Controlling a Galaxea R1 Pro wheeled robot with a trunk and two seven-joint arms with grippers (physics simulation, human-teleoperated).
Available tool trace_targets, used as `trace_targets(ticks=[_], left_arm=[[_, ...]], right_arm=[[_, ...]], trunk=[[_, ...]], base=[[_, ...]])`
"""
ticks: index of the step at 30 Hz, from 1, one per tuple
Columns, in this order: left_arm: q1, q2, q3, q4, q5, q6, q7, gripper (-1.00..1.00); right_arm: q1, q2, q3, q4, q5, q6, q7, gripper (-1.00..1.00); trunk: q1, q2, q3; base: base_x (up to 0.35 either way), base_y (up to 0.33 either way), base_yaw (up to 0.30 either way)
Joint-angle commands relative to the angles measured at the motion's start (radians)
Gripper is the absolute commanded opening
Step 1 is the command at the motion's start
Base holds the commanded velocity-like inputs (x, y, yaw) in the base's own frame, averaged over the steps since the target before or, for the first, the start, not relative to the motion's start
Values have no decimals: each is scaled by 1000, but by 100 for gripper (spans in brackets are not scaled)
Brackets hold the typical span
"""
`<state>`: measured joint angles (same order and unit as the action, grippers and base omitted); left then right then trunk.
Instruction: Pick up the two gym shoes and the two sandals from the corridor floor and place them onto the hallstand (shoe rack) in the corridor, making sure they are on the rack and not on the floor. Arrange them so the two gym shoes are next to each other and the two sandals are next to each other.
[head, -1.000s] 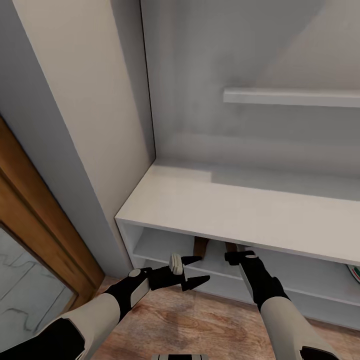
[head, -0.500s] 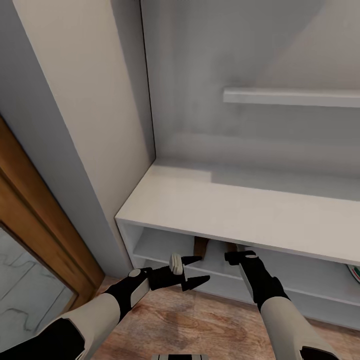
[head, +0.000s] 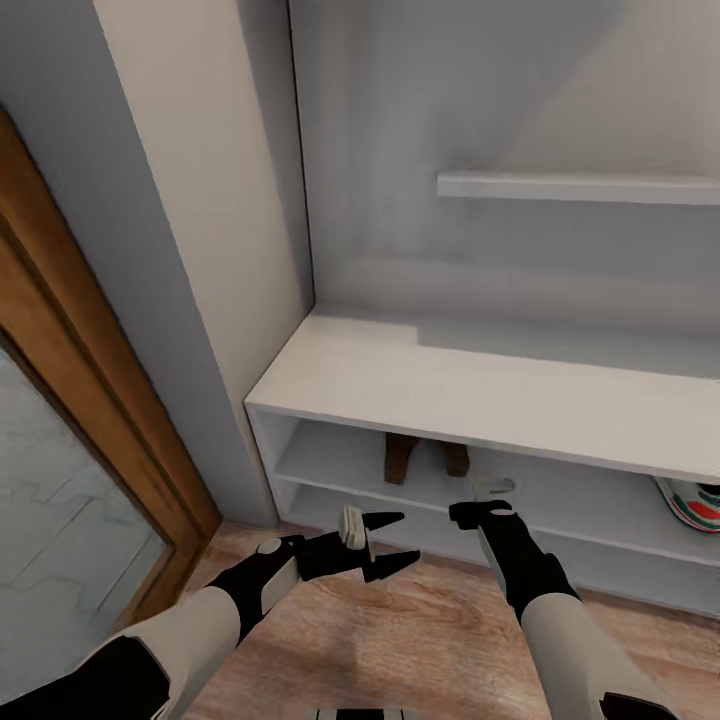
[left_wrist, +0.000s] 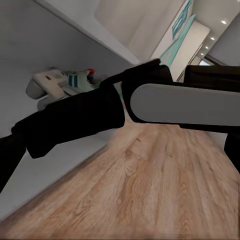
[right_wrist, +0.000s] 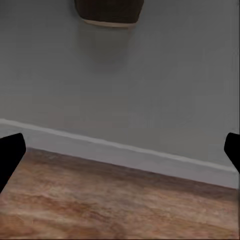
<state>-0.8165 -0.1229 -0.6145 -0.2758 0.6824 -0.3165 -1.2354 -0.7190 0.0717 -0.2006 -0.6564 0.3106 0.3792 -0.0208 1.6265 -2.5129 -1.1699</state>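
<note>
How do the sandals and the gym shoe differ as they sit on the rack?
The sandals are dark brown and sit toward the left end of the rack; the gym shoe is white with green and red, at the head view's right edge. Two sandals show side by side; one gym shoe shows there. Both are on the upper tier.

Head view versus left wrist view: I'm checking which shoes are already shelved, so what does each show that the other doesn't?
Head view alone: the two sandals side by side on the rack's upper shelf, both grippers, left open and empty, right near the shelf edge, and the wooden door frame. Left wrist view alone: more of the white sneaker, green-striped, lying on a shelf. Shared: the pale shoe rack, the plank floor, and apparently a sneaker, partly visible at the head view's right edge.
</note>
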Motion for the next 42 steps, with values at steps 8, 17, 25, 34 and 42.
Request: trace_targets(ticks=[8, 17, 25, 34, 42], left_arm=[[-1, 0, -8, 1, 9, -6, -1, 100], [-1, 1, -8, 1, 9, -6, -1, 100], [-1, 2, -8, 1, 9, -6, -1, 100], [-1, 2, -8, 4, 9, -6, -1, 100], [-1, 2, -8, 4, 9, -6, 0, 100]], right_arm=[[0, 2, -3, -1, 4, 4, 1, 100], [0, 2, -3, 2, 4, 4, 1, 100], [0, 3, -3, 5, 4, 4, 1, 100], [11, 3, -3, 6, 4, 4, 7, 100], [13, 5, -3, 6, 5, 4, 7, 100]], trunk=[[-1, 0, -1], [-1, 0, -1], [-1, 0, -1], [-1, 0, -1], [-1, 0, -1]], base=[[-337, 0, 0], [-337, 0, 0], [-337, 0, 0], [-256, 0, 0], [-10, 0, 0]])
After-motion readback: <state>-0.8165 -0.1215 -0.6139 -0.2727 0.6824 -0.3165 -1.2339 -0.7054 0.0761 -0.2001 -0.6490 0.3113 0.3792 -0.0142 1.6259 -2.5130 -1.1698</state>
